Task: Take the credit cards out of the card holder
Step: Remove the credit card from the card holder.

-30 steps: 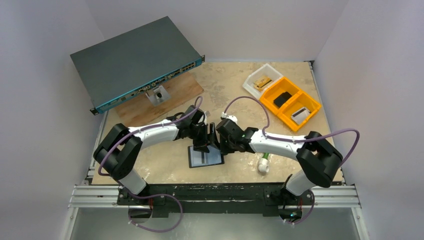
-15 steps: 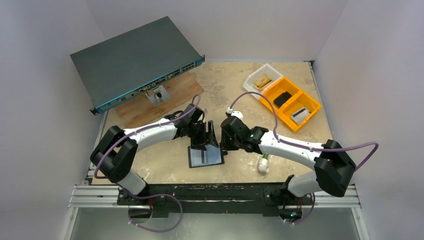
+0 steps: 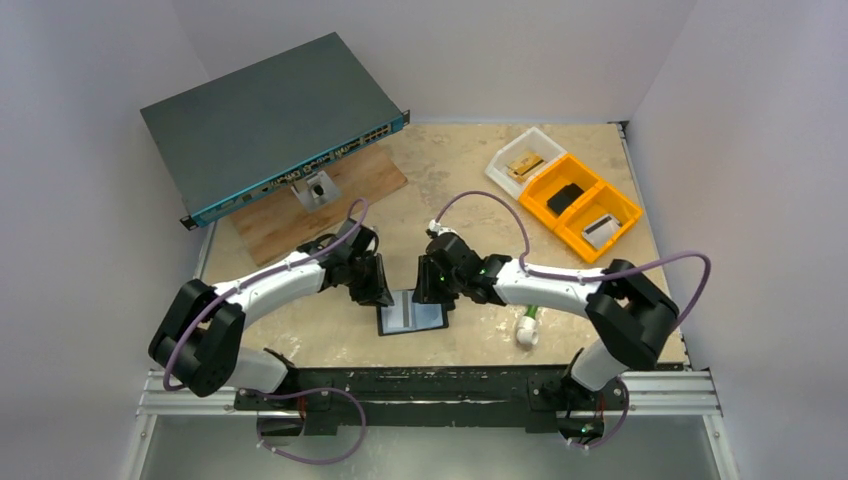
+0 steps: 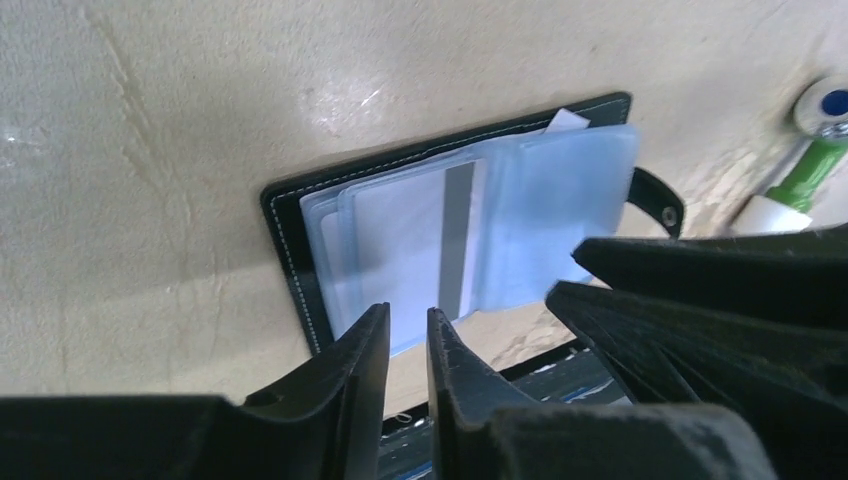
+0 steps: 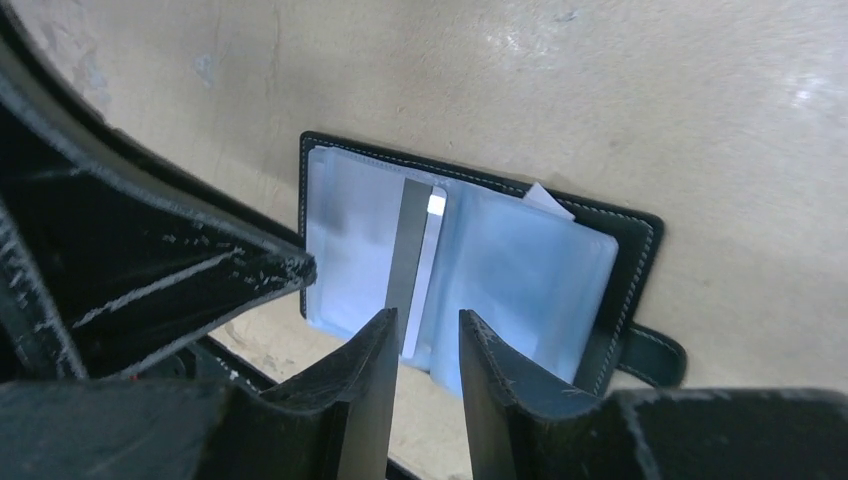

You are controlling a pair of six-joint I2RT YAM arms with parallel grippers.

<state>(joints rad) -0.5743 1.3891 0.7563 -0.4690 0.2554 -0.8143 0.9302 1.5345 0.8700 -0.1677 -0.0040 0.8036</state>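
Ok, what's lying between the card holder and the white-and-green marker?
Only bare tabletop separates the card holder from the marker in the top view; the holder's snap strap points that way.

black folding card holder (image 4: 287,235) is lying open on beige tabletop (image 4: 150,140) | pale grey-striped credit card (image 4: 400,240) is sitting in its sleeve (image 4: 560,200) | left gripper (image 4: 407,316) is hovering near, jaws slightly parted

Black card holder (image 4: 283,215) lies open, flat on the table (image 3: 450,170); pale credit cards (image 4: 405,250) seemingly sleeved inside.
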